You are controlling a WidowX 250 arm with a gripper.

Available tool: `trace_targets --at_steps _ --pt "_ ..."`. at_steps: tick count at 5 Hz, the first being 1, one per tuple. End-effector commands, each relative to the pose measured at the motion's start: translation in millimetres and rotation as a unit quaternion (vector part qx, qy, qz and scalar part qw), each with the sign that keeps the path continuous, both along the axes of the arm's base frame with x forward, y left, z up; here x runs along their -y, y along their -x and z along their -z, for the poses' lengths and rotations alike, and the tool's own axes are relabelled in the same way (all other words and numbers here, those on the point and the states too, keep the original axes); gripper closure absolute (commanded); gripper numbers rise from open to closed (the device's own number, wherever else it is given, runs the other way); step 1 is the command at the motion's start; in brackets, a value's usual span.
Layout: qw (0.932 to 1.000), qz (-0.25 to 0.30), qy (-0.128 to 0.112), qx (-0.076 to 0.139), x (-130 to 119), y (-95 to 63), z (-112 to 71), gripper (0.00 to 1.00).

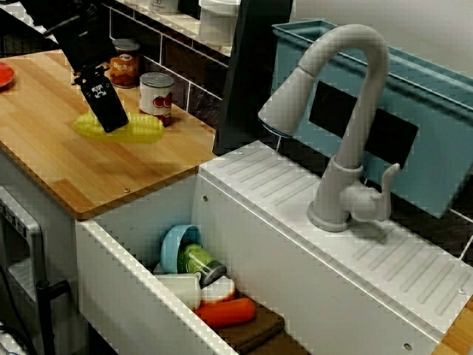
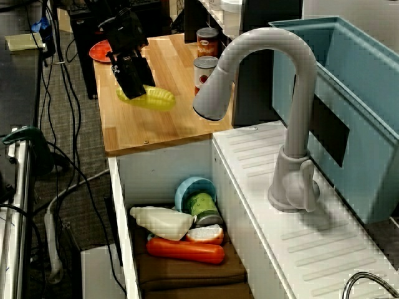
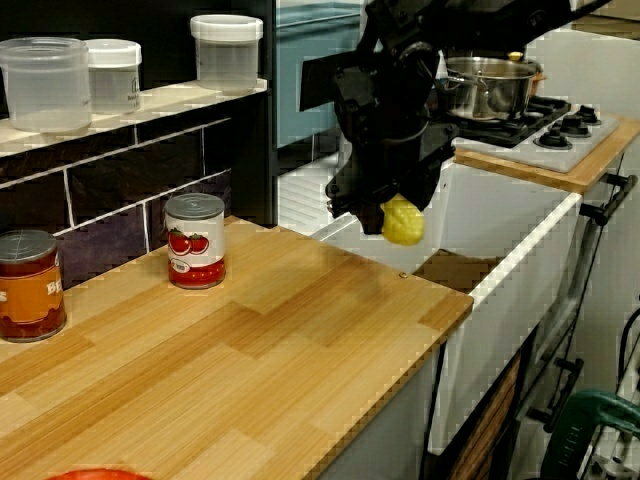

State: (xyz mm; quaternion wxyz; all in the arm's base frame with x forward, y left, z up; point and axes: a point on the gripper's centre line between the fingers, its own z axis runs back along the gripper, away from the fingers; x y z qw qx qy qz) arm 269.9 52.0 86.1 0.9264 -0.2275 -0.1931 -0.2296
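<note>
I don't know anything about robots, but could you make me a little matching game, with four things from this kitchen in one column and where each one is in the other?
Things:
1. corn
2. tomato can
3. carrot
4. steel pot

Places:
A. on the stove
B. down in the sink
C. in the gripper, above the wood
D. standing on the wooden counter

Pairs: 1-C, 2-D, 3-B, 4-A
</note>
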Motion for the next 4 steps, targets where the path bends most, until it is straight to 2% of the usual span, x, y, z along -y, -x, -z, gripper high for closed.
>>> trace_targets --at_steps 1,2,4 --pt "0.9995 0.016 0.002 0.027 20 -1.6 -9.7 1.0" --pt "0.9994 0.017 0.015 0.027 25 -1.7 -11.1 1.0" --pt "0.9995 0.022 0.013 0.017 36 -3.4 -7.3 1.0"
